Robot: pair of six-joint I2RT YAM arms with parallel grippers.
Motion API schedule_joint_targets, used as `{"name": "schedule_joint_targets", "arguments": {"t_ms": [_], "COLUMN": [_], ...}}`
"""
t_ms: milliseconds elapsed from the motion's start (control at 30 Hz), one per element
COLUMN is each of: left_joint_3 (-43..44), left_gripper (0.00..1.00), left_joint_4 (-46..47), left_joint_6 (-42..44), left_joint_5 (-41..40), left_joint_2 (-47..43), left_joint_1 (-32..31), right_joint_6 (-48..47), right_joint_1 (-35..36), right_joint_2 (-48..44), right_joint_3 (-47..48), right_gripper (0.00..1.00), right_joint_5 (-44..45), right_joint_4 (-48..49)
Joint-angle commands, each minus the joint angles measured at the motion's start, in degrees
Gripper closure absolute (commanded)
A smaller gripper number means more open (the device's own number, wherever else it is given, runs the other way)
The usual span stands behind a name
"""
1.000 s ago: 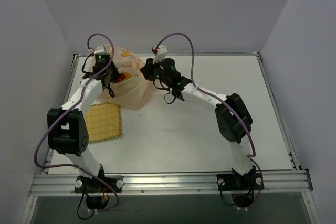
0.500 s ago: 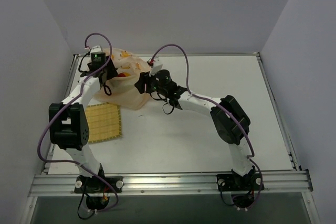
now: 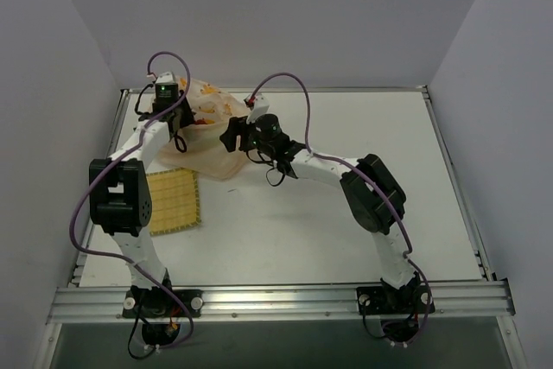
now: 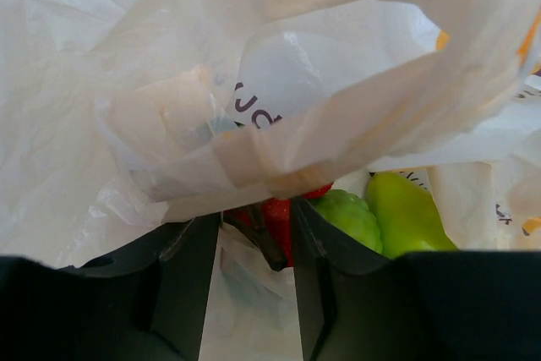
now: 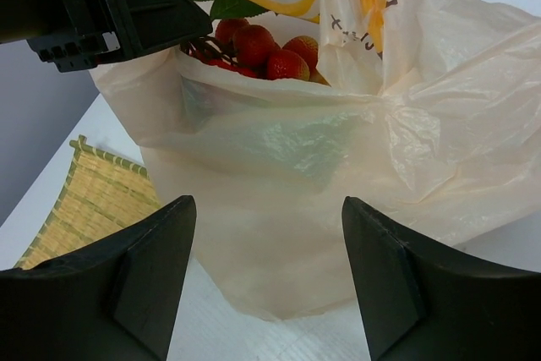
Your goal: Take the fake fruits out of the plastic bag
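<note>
Thin film worried me: the fruits (image 5: pixel 270 50) sat in the bag (image 3: pixel 216 158) at the far left of the table (image 3: pixel 449 170), right jaws spread wide beside it, left jaws narrow in its mouth, grip unclear to me, so I might pinch plastic instead.

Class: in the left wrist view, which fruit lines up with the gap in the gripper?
The red fruit: it shows in that gap, while both green fruits sit off to the right.

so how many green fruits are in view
2, both inside the plastic bag: one green fruit by the red fruit, the other green fruit beside it. More may be hidden.
</note>
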Motion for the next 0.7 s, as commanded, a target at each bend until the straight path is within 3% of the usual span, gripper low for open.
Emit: {"name": "schedule_joint_targets", "arguments": {"t_ms": [0,100,267,667], "left_joint_3": [0.9,-2.52,-5.0,-2.11], "left_gripper": [0.63,0.53,0.53,0.65], "left_joint_4": [1.88,3.11,3.29,1.09], "left_joint_6": [-0.2,-0.73,-1.79,-0.74], "left_joint_5": [0.38,-0.42,-0.42,-2.35], "left_joint_2": [-4.58,-8.71,-13.28,-10.05], "left_joint_1": [-0.6,-0.69,-1.21,-3.06], "right_joint_6": [0.83,1.01,1.1,0.92], "right_joint_1": [-0.6,-0.77,-1.04,-1.04], "right_joint_2": [-0.99,-2.31,-3.37,-5.04], "right_joint_3": [-0.24,-2.52,-4.29,-5.52], "right_gripper": [0.35,0.35,0.34,0.36], "right_joint_5": [-1.61,-1.26,-1.43,-1.61], "right_joint_4": [4.48,5.45,5.63,5.72]}}
